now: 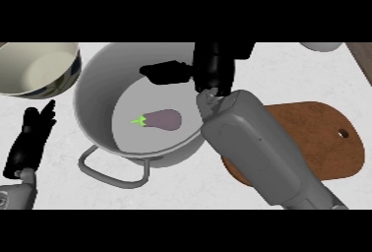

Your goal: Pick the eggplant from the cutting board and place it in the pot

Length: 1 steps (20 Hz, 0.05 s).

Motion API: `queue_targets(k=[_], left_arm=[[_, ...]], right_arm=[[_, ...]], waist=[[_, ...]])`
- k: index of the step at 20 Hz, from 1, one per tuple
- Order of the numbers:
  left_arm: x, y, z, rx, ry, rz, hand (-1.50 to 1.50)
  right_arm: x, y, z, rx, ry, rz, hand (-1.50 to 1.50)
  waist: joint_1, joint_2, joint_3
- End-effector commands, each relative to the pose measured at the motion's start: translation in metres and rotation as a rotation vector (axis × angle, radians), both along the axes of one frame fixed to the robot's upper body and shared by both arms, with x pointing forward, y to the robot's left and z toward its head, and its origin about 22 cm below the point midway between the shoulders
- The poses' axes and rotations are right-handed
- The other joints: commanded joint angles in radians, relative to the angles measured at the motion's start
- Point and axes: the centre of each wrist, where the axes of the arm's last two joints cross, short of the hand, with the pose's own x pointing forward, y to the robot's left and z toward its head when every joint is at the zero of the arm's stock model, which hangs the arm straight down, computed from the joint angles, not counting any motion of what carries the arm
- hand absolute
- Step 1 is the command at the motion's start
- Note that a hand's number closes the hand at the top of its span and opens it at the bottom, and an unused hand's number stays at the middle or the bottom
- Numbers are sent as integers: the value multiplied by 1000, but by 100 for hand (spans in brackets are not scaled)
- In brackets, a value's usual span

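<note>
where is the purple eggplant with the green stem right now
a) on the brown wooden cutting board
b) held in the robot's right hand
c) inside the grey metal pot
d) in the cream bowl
c: the purple eggplant with the green stem lies on the floor of the grey metal pot, apart from the black right hand above the pot's far rim, and the brown wooden cutting board has nothing showing on it.

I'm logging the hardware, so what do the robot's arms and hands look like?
Both forearms are smooth grey shells, blocky with rounded edges. The right forearm ends in a black right hand; the left hand is black too, slim-fingered. No cables or markings show.
</note>
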Motion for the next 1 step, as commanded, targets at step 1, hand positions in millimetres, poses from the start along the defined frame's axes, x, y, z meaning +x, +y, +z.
queue_targets(k=[1], left_arm=[[-13,7,-9,-9,-7,21,0]], right_arm=[[-2,-36,8,100,-61,-80,-150]], waist=[[-15,-4,0]])
